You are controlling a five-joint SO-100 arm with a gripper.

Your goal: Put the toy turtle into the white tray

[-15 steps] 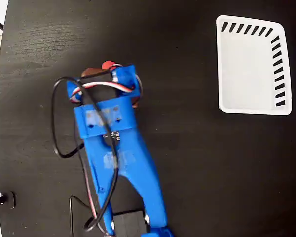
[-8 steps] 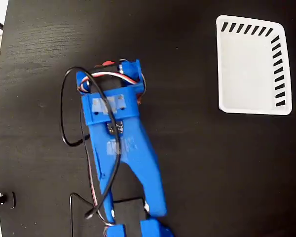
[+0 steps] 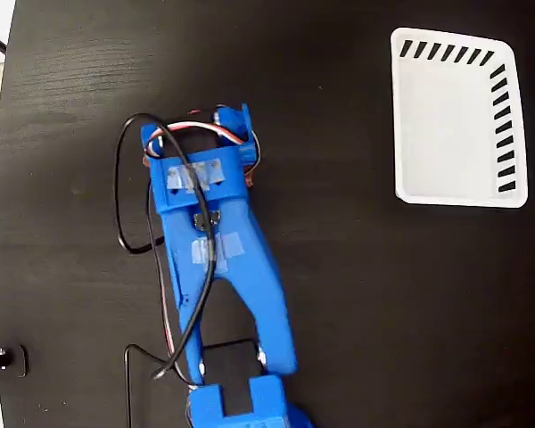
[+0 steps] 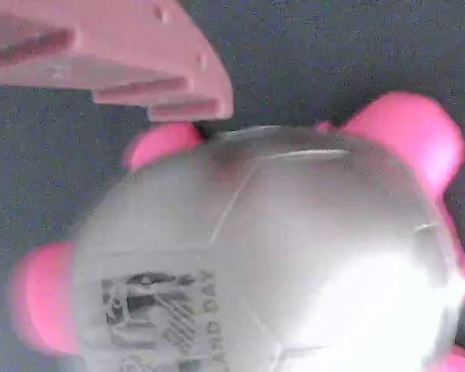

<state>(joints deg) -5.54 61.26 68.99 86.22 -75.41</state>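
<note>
Toy turtle (image 4: 271,256) more hidden under arm (image 3: 218,259) than before.

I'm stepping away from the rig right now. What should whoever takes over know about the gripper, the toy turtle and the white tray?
Gripper: low over the toy turtle; one finger sits by the shell's edge in the wrist view. Open or shut cannot be told.
Turtle: on the dark table, almost wholly hidden under the arm in the fixed view.
White tray: upper right in the fixed view, nothing in it, well apart from the arm.
Done: approach.
Left: confirm the grasp, lift, carry to the tray, release.
</note>
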